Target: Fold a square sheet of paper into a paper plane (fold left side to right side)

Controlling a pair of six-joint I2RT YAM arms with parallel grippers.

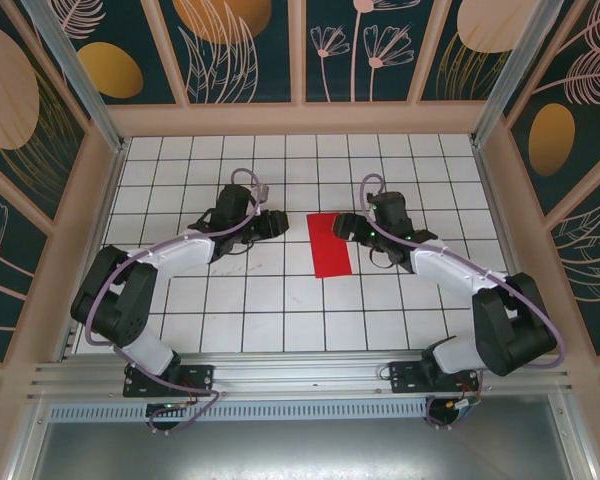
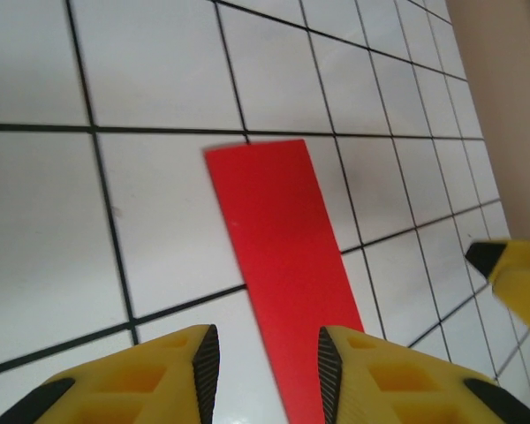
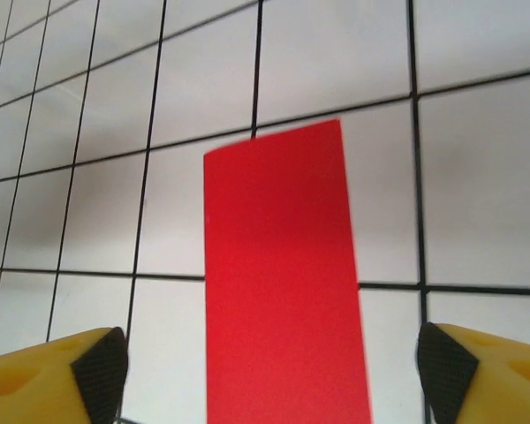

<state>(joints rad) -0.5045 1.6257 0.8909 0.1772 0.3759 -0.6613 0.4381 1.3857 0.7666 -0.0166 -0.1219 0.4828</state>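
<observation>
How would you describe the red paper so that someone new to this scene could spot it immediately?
Start at the white gridded table inside the patterned walls and look to its middle, between the left gripper and the right gripper. The sheet of paper lies flat there as a narrow rectangle. Its plain bright red sets it apart from the white tiles around it.

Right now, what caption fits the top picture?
Red paper rectangle between left arm and right arm on white gridded table.
</observation>
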